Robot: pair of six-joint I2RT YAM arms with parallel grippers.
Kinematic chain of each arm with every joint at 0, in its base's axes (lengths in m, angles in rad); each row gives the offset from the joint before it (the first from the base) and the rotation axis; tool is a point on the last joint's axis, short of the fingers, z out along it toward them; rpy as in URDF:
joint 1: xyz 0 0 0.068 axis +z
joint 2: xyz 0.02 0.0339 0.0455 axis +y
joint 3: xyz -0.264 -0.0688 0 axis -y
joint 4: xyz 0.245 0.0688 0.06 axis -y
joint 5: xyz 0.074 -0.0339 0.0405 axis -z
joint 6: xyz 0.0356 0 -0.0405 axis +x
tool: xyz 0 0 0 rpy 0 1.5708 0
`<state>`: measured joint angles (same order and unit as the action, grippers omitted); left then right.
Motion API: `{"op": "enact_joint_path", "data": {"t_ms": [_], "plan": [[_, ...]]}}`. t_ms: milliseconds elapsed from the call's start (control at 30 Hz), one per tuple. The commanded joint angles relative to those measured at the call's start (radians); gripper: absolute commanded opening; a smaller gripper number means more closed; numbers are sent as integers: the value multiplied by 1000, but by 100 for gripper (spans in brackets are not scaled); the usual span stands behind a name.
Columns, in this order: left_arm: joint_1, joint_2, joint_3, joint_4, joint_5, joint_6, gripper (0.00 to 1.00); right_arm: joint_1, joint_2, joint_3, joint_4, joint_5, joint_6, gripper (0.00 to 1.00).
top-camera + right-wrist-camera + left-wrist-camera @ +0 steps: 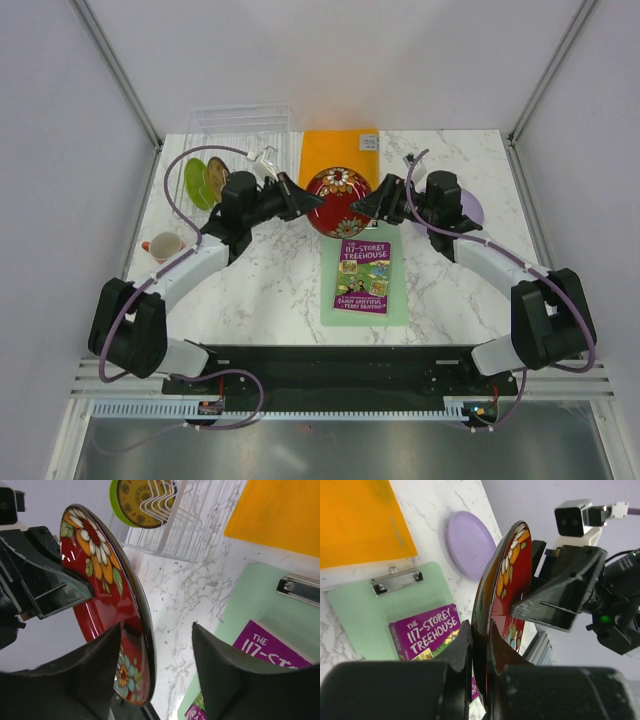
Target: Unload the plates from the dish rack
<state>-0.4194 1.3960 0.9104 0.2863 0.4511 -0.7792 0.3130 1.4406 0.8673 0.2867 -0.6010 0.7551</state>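
Note:
The dark red patterned plate (338, 200) is held roughly flat above the table, between both grippers. My left gripper (314, 200) is shut on its left rim; in the left wrist view the fingers (480, 627) pinch the plate (505, 580). My right gripper (361, 207) is open, and its fingers (156, 627) straddle the plate's opposite rim (95, 560) and are closing on it. The lilac plate (472, 211) lies flat on the table at the right. The yellow plate (216, 177) and the lime green plate (196, 183) stand in the clear dish rack (240, 122) at the back left.
An orange sheet (340, 150) lies behind the red plate. A green clipboard (395, 300) with a purple book (362, 275) lies below it. A small orange-and-white cup (163, 243) sits at the left edge. White walls close in the table.

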Motion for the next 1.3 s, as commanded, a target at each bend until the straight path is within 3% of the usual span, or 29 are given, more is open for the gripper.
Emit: {"op": "enact_joint_path", "data": {"t_ms": [0, 33, 67, 133, 167, 200, 267, 300, 333, 467, 500, 767, 967, 1267], "plan": [[-24, 18, -18, 203, 84, -118, 2, 9, 40, -14, 190, -79, 76, 50], [-24, 17, -27, 205, 81, -118, 2, 9, 35, -17, 180, -69, 70, 37], [-24, 11, -34, 205, 69, -114, 2, 8, 27, -16, 158, -60, 53, 3], [-22, -6, -48, 162, 43, -76, 4, 6, -26, -1, 17, 18, -46, 0], [-22, -29, -45, 133, 9, -51, 15, 6, -49, 30, -53, 64, -92, 0], [-22, -40, -42, 91, -17, -25, 48, 8, -72, 50, -120, 199, -133, 0], [-22, -86, -30, -33, -116, 69, 56, 0, -141, 94, -282, 330, -235, 0], [-22, -103, -22, -70, -158, 99, 67, -23, -160, 102, -322, 408, -258, 0], [-22, -120, -18, -146, -201, 157, 71, -43, -190, 108, -369, 443, -276, 0], [-22, -215, -22, -257, -420, 267, 84, -236, -220, 102, -415, 495, -275, 0], [-22, -260, -36, -268, -443, 279, 95, -273, -215, 101, -425, 500, -272, 0], [-24, -506, -128, -314, -635, 392, 99, -532, -23, 125, -466, 403, -235, 0], [-25, -572, -151, -368, -730, 443, 100, -607, 115, 113, -357, 268, -201, 0], [-25, -594, -199, -377, -746, 423, 100, -658, 248, 95, -207, 127, -143, 3]]}}
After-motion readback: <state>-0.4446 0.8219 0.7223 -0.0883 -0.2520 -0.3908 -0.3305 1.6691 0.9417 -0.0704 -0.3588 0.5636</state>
